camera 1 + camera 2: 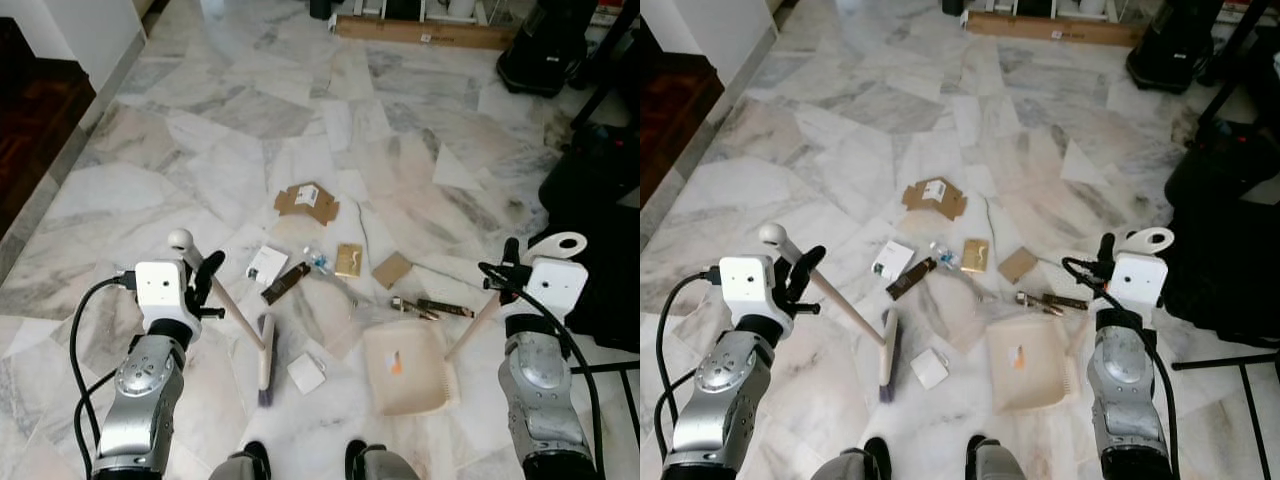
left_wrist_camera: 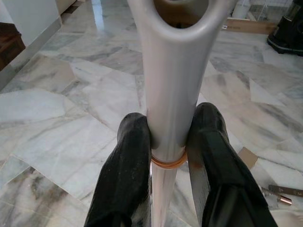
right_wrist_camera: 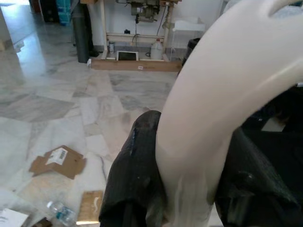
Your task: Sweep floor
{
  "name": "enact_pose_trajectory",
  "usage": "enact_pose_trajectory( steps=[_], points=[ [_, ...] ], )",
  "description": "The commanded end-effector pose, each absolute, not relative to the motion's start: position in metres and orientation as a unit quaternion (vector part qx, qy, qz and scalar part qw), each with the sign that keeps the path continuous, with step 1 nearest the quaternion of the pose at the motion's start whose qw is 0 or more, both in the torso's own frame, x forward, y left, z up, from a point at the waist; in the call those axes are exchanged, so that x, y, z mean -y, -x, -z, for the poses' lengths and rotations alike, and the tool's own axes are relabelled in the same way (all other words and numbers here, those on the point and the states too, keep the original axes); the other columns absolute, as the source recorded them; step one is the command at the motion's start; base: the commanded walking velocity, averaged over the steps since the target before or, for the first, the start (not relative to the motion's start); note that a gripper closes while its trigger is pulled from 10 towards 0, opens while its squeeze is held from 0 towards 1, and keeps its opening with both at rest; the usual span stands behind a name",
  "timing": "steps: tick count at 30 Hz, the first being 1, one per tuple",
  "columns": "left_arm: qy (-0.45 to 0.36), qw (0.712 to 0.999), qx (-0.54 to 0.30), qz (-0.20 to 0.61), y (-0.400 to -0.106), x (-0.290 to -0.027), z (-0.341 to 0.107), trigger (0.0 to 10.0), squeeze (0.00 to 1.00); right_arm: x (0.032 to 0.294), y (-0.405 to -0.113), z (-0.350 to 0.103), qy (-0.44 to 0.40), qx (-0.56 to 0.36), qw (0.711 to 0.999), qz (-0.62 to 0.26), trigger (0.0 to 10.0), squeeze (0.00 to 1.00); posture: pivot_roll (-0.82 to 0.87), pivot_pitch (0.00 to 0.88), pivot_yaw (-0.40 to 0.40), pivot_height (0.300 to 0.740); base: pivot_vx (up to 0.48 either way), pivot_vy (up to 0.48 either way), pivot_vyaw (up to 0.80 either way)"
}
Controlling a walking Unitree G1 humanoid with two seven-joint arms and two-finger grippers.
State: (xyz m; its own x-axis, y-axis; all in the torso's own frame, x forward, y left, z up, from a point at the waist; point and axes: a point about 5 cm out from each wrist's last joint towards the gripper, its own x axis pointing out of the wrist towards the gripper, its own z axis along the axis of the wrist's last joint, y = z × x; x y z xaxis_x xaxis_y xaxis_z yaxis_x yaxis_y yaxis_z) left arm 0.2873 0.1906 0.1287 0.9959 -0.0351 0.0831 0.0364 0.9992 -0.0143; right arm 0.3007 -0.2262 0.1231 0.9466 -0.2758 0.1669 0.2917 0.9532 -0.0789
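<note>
Marble floor (image 1: 200,110) seen from the robot's head, with litter scattered ahead of its feet. The left end effector (image 1: 208,285) is clamped on the upper part of the broom handle (image 1: 235,310); in the left wrist view both black fingers (image 2: 125,161) press against the pale shaft on either side. The handle slopes down to the broom head (image 1: 266,360), which rests on the floor just left of the robot's midline. The right end effector (image 1: 505,270) grips the cream handle of the dustpan (image 1: 405,365); in the right wrist view its fingers (image 3: 135,184) close around that handle. The dustpan's tray lies flat on the floor to the right of the broom head, apart from it. A white paper square (image 1: 306,373) lies between broom head and dustpan. Beyond them lie a flattened cardboard piece (image 1: 306,202), a white card (image 1: 266,265), a dark wrapper (image 1: 286,282), a small plastic bottle (image 1: 318,262), a gold packet (image 1: 348,260), a brown cardboard square (image 1: 392,269) and a dark narrow wrapper (image 1: 440,308)
</note>
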Motion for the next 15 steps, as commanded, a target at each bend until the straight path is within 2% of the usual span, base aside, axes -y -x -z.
enact_pose_trajectory(
  steps=[1,8,15],
  points=[
    [0.004,0.999,0.032,0.020,-0.284,-0.192,-0.126,10.0,0.00,0.222,-0.304,-0.151,0.043,0.134,0.981,0.135,10.0,0.00,-0.12,0.280,-0.010,0.740,0.000,0.000,0.00],
    [0.004,0.999,0.035,0.023,-0.286,-0.191,-0.127,10.0,0.00,0.200,-0.327,-0.175,0.047,0.165,0.980,0.097,10.0,0.00,-0.11,0.268,-0.013,0.740,0.000,0.000,0.00],
    [0.003,0.999,0.038,0.022,-0.286,-0.191,-0.128,10.0,0.00,0.193,-0.340,-0.184,0.046,0.164,0.981,0.093,10.0,0.00,-0.10,0.262,-0.017,0.740,0.000,0.000,0.00]
  ],
)
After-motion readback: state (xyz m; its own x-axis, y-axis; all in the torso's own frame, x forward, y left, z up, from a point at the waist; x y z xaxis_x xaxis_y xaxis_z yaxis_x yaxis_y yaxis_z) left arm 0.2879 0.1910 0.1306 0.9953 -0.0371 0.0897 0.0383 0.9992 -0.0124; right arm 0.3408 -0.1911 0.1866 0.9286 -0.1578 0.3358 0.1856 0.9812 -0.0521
